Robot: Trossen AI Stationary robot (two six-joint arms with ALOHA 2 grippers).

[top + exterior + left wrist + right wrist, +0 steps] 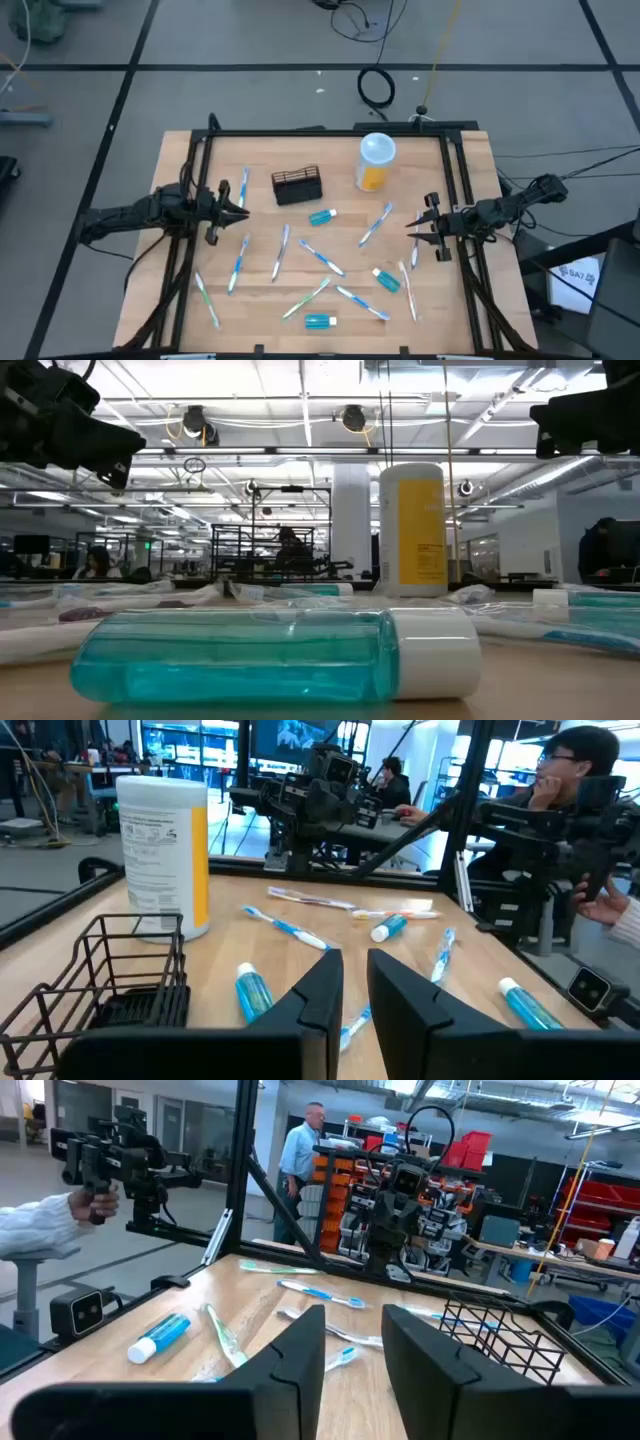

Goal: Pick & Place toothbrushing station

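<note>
The toothbrushing station (pixel 297 186), a small black wire rack, stands upright in the upper middle of the high view, on the far part of the wooden table (pixel 470 160), touched by neither arm. In the left wrist view it fills the lower left corner (pixel 110 975), and in the right wrist view it shows at the right edge (pixel 500 1342).

Just right of it in the high view stands a tall translucent container (pixel 375 162) with a white lid and an orange label, apart from the rack.

The left gripper (pixel 240 208) hovers at the left of the high view, level with the rack and a short way to its left. Its jaws stand narrowly parted and hold nothing.

The right gripper (pixel 412 228) waits at the right of the frame, below and right of the container, its jaws a little apart and empty.

Toothbrushes, such as a blue and white one (pixel 375 226), and small teal bottles of liquid, one (pixel 322 216) just below the rack, lie scattered over the lower half of the table.

In the low view a teal bottle (pixel 270 654) lies across the foreground, with the container (pixel 412 530) upright behind it
</note>
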